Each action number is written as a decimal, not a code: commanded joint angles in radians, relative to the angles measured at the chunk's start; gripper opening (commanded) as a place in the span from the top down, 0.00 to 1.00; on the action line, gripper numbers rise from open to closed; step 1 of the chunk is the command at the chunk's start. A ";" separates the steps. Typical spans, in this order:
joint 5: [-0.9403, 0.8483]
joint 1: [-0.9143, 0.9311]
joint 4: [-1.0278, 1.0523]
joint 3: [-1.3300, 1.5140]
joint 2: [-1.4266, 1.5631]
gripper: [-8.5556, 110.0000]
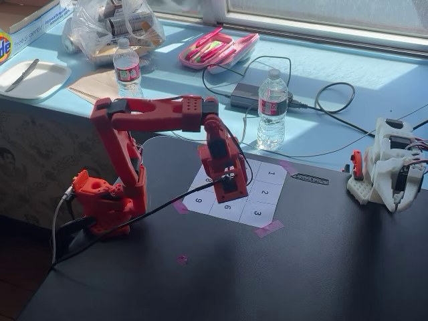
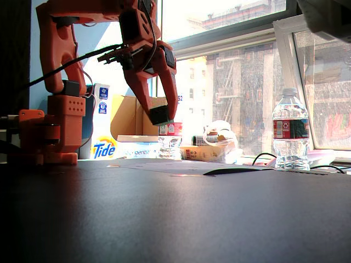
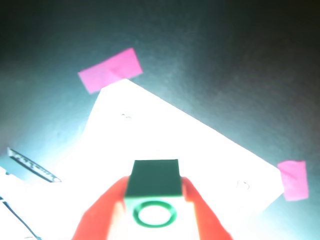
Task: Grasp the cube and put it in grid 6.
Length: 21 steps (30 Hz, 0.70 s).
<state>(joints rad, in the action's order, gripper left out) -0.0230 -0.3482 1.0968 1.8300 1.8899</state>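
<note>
My red gripper (image 3: 153,192) is shut on the green cube (image 3: 153,180), whose ring mark faces the wrist camera. Red fingers (image 3: 107,212) press both its sides. In a fixed view the gripper (image 1: 229,192) hangs above the middle of the numbered white sheet, over the cell beside grid 6 (image 1: 227,209), which lies bare at the sheet's near edge. In the low fixed view the gripper (image 2: 160,117) holds the cube (image 2: 160,114), which looks dark, well above the table. In the wrist view the sheet (image 3: 165,135) is overexposed and its numbers do not show.
Pink tape (image 1: 268,229) holds the sheet's corners on the black table (image 1: 221,274). Two water bottles (image 1: 272,110) (image 1: 127,67) and cables sit on the blue shelf behind. A white arm (image 1: 384,167) stands at the right, with a black label (image 1: 309,178) nearby.
</note>
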 commanded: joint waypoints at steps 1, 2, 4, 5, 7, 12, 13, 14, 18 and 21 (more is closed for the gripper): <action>-0.029 -0.021 -0.106 0.057 -0.029 0.93; -0.032 -0.025 -0.126 0.075 -0.048 0.93; -0.035 -0.029 -0.147 0.094 -0.089 0.93; -0.035 -0.034 -0.156 0.106 -0.098 0.93; -0.038 -0.046 -0.178 0.127 -0.106 0.93; -0.061 -0.078 -0.187 0.123 -0.152 0.93; -0.063 -0.084 -0.192 0.123 -0.160 0.93; -0.063 -0.086 -0.201 0.121 -0.164 0.93; -0.066 -0.101 -0.193 0.130 -0.164 0.87; -0.091 -0.115 -0.178 0.144 -0.149 0.80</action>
<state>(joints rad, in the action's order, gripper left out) -0.0936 -0.4541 0.9081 1.9727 1.7165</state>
